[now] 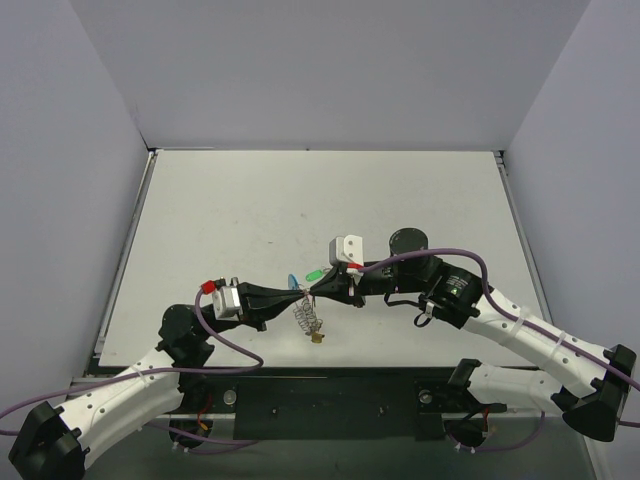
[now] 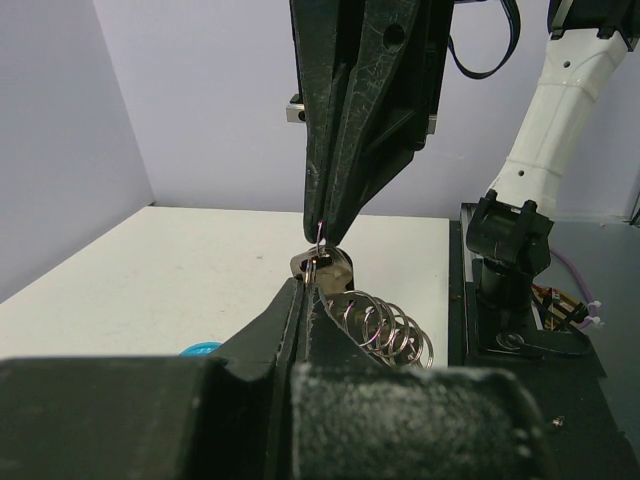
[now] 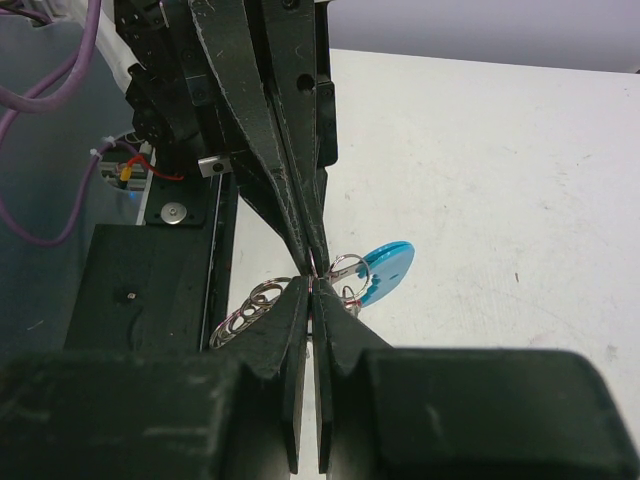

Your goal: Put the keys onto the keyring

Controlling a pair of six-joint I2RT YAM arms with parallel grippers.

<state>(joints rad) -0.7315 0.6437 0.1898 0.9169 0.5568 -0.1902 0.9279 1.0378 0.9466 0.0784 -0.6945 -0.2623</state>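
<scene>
Ok so the left gripper (image 1: 299,291) has its fingers squeezed flat together, no gap at all. The right gripper (image 1: 313,290) is the same, jaws pressed tight. They sit nose to nose, with the tips basically touching each other.

The right one is pinching a thin strand of wire right at its very tip, and that strand looks like part of the keyring (image 2: 385,325). The left one's tip is jammed up against the same little knot of metal. A small flat silver bit sits there that looks like a key (image 2: 325,265). I honestly can't tell if the left fingers actually have hold of it or are just pressed against it, since the two tips crowd each other too much.

The rest of the keyring, the springy coiled part, droops down from where the tips meet. It hangs under the tips and a bit toward the arm bases. A yellowish tag (image 1: 318,338) dangles at its bottom end.

A blue tag (image 3: 385,270) sits right beside the left tip on the far side, hooked on a small loop of the wire. A green tag (image 1: 314,273) is just past the right tip, also on the far side, very close to the blue one.

All of this is over the near part of the white table (image 1: 420,190), close to its front edge.
</scene>
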